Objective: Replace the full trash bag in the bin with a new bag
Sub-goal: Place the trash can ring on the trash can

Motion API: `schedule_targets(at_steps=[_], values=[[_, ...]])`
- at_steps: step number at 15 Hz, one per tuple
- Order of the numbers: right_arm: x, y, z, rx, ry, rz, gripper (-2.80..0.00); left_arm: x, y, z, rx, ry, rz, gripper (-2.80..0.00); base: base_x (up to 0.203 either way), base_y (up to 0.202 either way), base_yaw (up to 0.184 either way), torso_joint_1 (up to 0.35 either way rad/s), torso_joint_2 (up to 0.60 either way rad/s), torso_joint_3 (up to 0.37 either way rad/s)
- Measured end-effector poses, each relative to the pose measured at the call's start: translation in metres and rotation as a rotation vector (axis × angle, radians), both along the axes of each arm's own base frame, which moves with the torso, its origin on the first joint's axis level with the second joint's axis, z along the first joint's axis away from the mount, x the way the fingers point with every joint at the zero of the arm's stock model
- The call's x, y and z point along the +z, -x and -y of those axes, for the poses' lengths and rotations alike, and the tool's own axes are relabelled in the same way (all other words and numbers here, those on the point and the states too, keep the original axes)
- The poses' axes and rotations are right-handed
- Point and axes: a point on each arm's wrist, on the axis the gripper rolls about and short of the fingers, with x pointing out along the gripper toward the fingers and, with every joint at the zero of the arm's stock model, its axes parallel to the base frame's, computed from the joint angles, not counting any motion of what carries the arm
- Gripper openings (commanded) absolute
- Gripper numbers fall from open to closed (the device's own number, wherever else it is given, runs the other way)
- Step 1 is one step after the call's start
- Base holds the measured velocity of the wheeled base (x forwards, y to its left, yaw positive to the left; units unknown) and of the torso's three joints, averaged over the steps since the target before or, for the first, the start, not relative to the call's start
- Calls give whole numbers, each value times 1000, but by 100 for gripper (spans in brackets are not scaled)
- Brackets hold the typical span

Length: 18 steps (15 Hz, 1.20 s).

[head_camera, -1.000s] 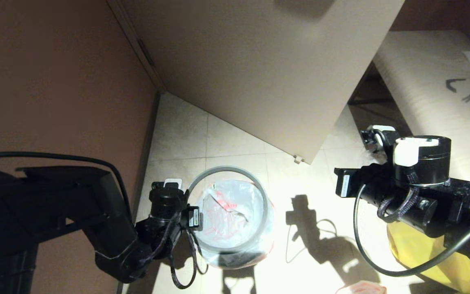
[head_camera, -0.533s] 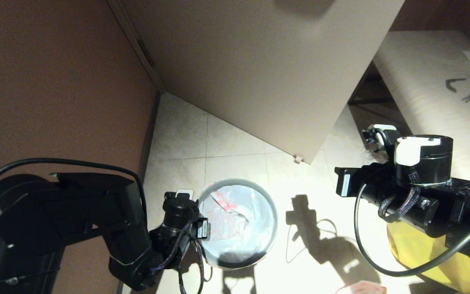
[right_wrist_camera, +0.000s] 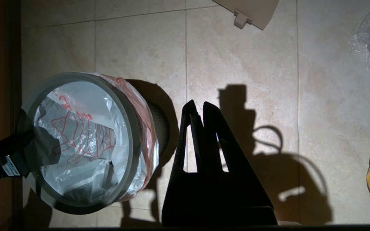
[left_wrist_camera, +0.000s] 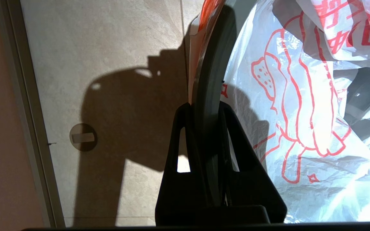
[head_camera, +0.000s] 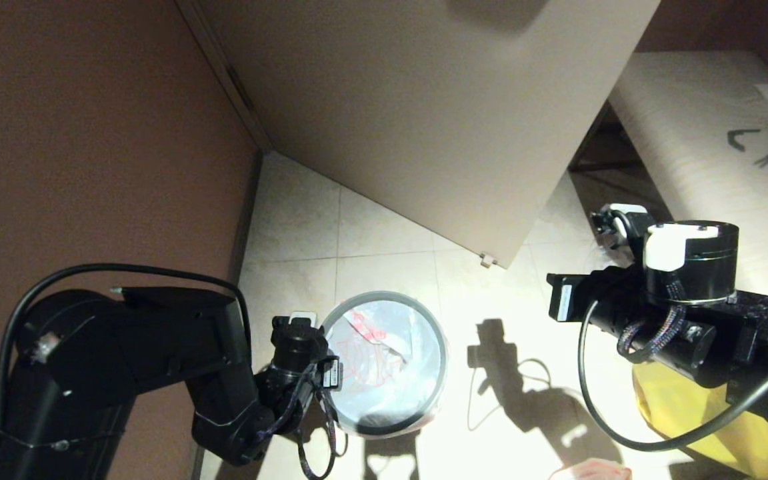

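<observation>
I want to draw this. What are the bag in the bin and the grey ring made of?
The new bag: thin plastic film, likely; crinkled, see-through white, red print. The rim ring: probably hard plastic, smooth matte grey, keeping its round shape.

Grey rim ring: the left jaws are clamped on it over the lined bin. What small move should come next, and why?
Probably press down a touch, then let go. The left gripper is shut on the grey rim ring, which appears to sit around the bin's mouth with the new bag folded under it. The right gripper hangs shut, apart.
</observation>
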Motion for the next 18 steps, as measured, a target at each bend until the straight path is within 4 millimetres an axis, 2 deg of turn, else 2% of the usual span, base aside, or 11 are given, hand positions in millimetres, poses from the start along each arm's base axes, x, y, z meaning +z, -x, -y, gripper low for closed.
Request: schedule_targets(at_steps=[6, 7, 9, 10, 11, 12, 13, 15, 16, 17, 18], values=[[-1, 0, 0, 1, 1, -2, -280, -2, -3, 2, 16, -12, 6, -280, 0, 0, 0, 0, 0, 0], [-4, -2, -1, 1, 5, -11, -280, -2, -3, 2, 20, -15, 9, 0, 0, 0, 0, 0, 0, 0], [-28, -13, -7, 0, 43, -78, -280, 0, -2, 2, 25, -15, 12, 0, 0, 0, 0, 0, 0, 0], [-53, -22, -13, 1, 81, -146, -280, 4, 1, 3, 15, -15, 16, 0, 0, 0, 0, 0, 0, 0], [-85, -32, -18, 1, 128, -229, -280, 9, 6, 3, 1, -14, 13, 0, 0, 0, 0, 0, 0, 0], [-125, -39, -22, -1, 186, -333, -280, 16, 10, 2, -16, -6, 16, 0, 0, 0, 0, 0, 0, 0], [-164, -43, -24, 1, 242, -432, -280, 24, 15, 1, -34, 3, 15, 0, 0, 0, 0, 0, 0, 0], [-224, -40, -23, 0, 326, -582, -280, 42, 25, -3, -70, 25, 13, 0, 0, 0, 0, 0, 0, 0], [-244, -37, -21, 0, 353, -632, -280, 51, 31, -5, -93, 38, 3, 0, 0, 0, 0, 0, 0, 0], [-254, -36, -20, 1, 365, -659, -280, 58, 35, -7, -113, 53, -4, 0, 0, 0, 0, 0, 0, 0], [-255, -35, -21, 1, 363, -663, -280, 62, 37, -9, -123, 63, -7, 0, 0, 0, 0, 0, 0, 0]])
